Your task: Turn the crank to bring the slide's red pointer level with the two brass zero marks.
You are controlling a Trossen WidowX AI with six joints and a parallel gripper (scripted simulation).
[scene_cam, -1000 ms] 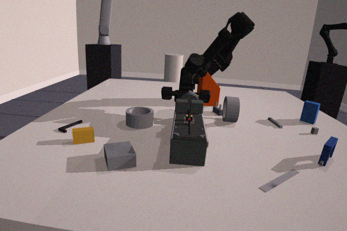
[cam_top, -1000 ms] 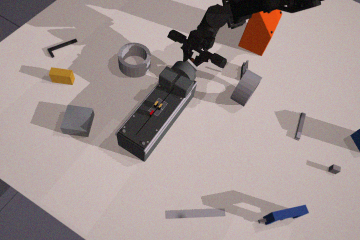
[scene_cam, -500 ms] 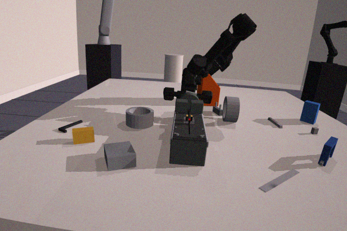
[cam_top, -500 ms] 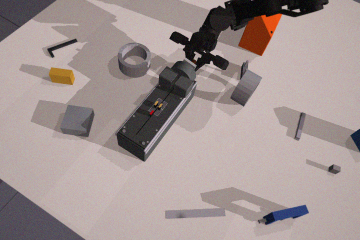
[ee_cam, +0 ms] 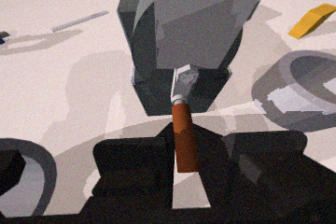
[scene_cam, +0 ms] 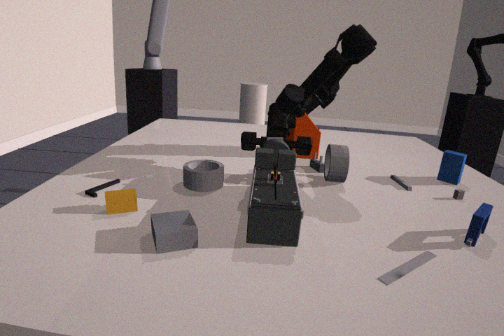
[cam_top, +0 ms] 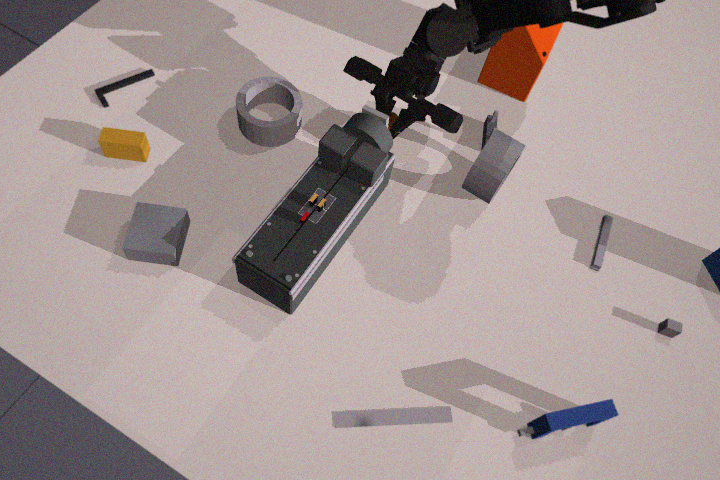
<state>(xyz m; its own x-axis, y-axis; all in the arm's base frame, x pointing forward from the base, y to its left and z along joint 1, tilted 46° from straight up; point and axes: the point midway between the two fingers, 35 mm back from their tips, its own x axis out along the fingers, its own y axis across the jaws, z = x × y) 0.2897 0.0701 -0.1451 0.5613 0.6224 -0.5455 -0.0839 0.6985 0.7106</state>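
The dark machine (cam_top: 270, 277) (scene_cam: 274, 225) has a slotted top with a red pointer (cam_top: 304, 216) (scene_cam: 275, 178). Two brass marks (cam_top: 321, 204) (scene_cam: 278, 174) flank the slot. The pointer sits a short way from them, toward the machine's end away from the crank. The light grey crank arm (cam_top: 375, 113) (ee_cam: 184, 83) is behind the round housing. My gripper (cam_top: 392, 121) (ee_cam: 179, 125) is shut on the orange-brown crank handle (ee_cam: 177, 117). In the exterior view the housing hides the handle and fingertips.
A grey ring (cam_top: 269, 130) (scene_cam: 203, 178) (ee_cam: 278, 89) stands left of the crank end. A second ring (cam_top: 494, 166) (scene_cam: 337, 163) stands on edge at the right. An orange block (cam_top: 511, 67) (scene_cam: 308, 136) is behind. A grey block (cam_top: 154, 234) (scene_cam: 173, 233) lies left of the machine.
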